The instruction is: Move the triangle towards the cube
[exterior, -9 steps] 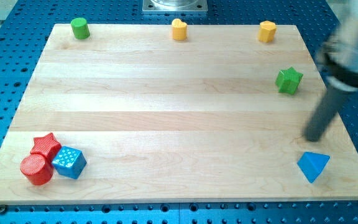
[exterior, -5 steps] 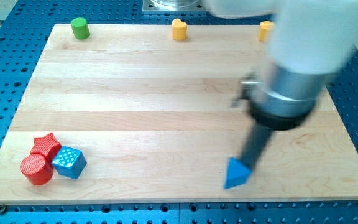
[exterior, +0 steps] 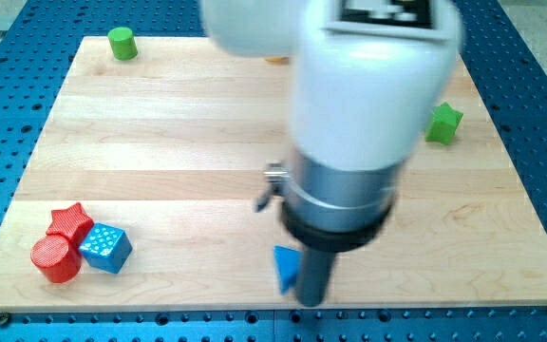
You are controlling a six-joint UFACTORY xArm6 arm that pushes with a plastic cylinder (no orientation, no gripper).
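Observation:
The blue triangle (exterior: 285,267) lies near the view's bottom edge of the wooden board (exterior: 160,142), a little right of centre, partly hidden by my rod. My tip (exterior: 311,301) sits just right of the triangle, touching or nearly touching it. The blue cube (exterior: 105,247) lies at the bottom left, well left of the triangle, next to a red star (exterior: 69,222) and a red cylinder (exterior: 56,258). My arm's large white and grey body covers the middle and upper right of the view.
A green cylinder (exterior: 121,42) stands at the top left corner. A green star (exterior: 443,123) lies at the right. The yellow blocks at the top edge are hidden behind the arm.
My tip swept left along the bottom of the board, pushing the blue triangle from the bottom right to just right of centre. The arm now hides both yellow blocks.

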